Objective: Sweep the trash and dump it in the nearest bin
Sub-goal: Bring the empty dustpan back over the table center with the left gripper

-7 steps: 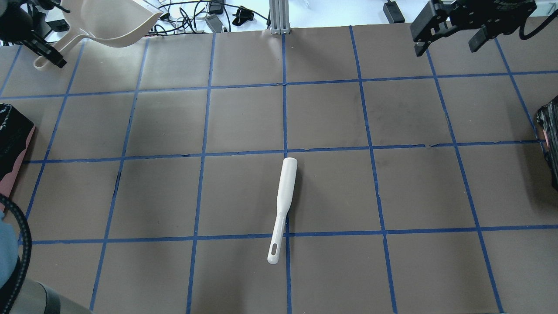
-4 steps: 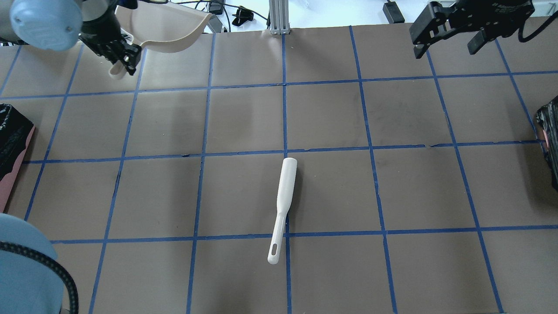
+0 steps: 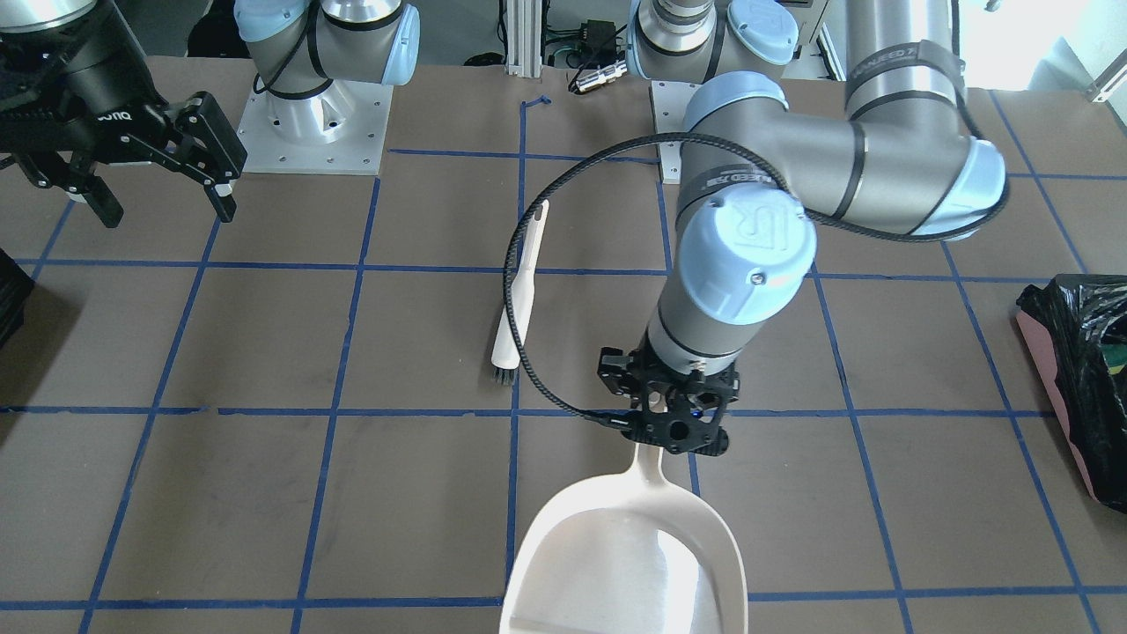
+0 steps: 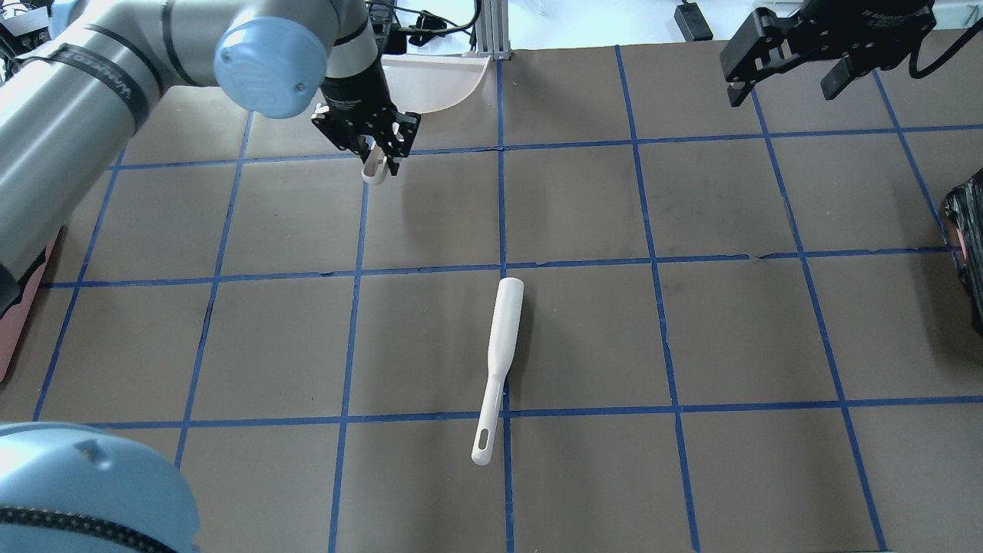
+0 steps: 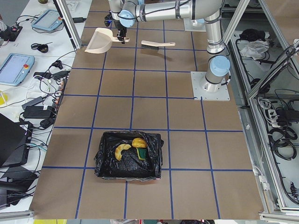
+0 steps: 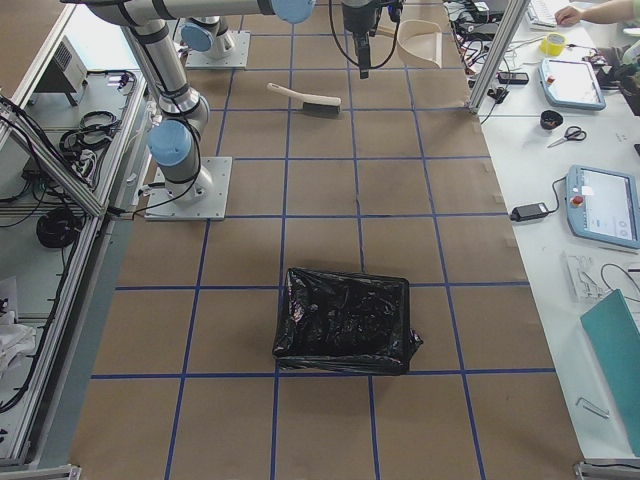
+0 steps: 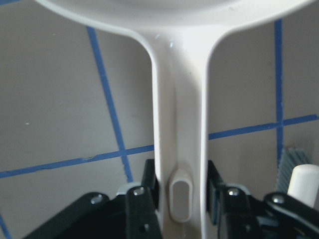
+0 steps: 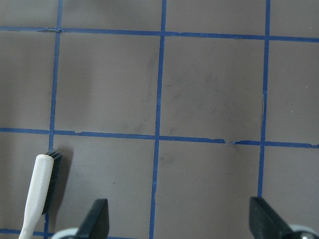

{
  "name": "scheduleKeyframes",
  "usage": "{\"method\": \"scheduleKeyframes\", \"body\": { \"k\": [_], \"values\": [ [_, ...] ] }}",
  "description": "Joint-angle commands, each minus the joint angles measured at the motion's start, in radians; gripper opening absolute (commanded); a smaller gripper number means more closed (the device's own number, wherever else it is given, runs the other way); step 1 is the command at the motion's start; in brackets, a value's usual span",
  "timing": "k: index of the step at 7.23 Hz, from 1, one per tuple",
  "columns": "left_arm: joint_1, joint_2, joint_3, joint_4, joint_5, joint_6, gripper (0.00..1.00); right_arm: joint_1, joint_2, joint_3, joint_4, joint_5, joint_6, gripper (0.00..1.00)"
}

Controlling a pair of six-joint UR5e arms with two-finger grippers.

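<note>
My left gripper (image 4: 374,142) is shut on the handle of a cream dustpan (image 4: 434,83), held level and empty over the table's far middle; the dustpan also shows in the front view (image 3: 627,550) and its handle (image 7: 179,144) in the left wrist view. My right gripper (image 4: 791,73) is open and empty at the far right. The trash lies in the black-lined bin (image 5: 107,164) at my left end: a yellow lump (image 5: 138,142), a pale crescent (image 5: 120,150) and a green wedge (image 5: 142,155).
A white hand brush (image 4: 503,346) lies near the table's middle, bristle end toward the far side. A second black-lined bin (image 6: 345,320) stands at my right end (image 4: 969,253). Cables and devices sit beyond the far edge.
My left arm has carried the dustpan to the right along the far edge, from the far left corner to near the middle. The right gripper and the brush have not moved.
</note>
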Motion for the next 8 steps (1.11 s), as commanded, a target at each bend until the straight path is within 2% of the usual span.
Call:
{"method": "scheduleKeyframes", "body": {
  "k": [1, 2, 4, 5, 8],
  "values": [
    [-0.094, -0.046, -0.023, 0.010, -0.020, -0.126, 0.00, 0.000, -0.006, 0.004, 0.008, -0.004, -0.001, 1.00],
    [-0.120, -0.060, -0.055, 0.019, -0.019, -0.163, 0.00, 0.000, -0.006, 0.000, 0.005, -0.004, 0.000, 1.00],
    [-0.126, -0.088, -0.066, 0.108, -0.032, -0.113, 0.00, 0.000, 0.000, -0.005, 0.005, -0.004, 0.000, 1.00],
    [-0.131, -0.097, -0.066, 0.118, -0.080, -0.142, 0.00, 0.002, -0.001, -0.002, 0.005, -0.004, 0.000, 1.00],
    [-0.139, -0.120, -0.068, 0.121, -0.074, -0.247, 0.00, 0.000, 0.009, 0.017, 0.014, -0.004, 0.000, 1.00]
  ]
}}
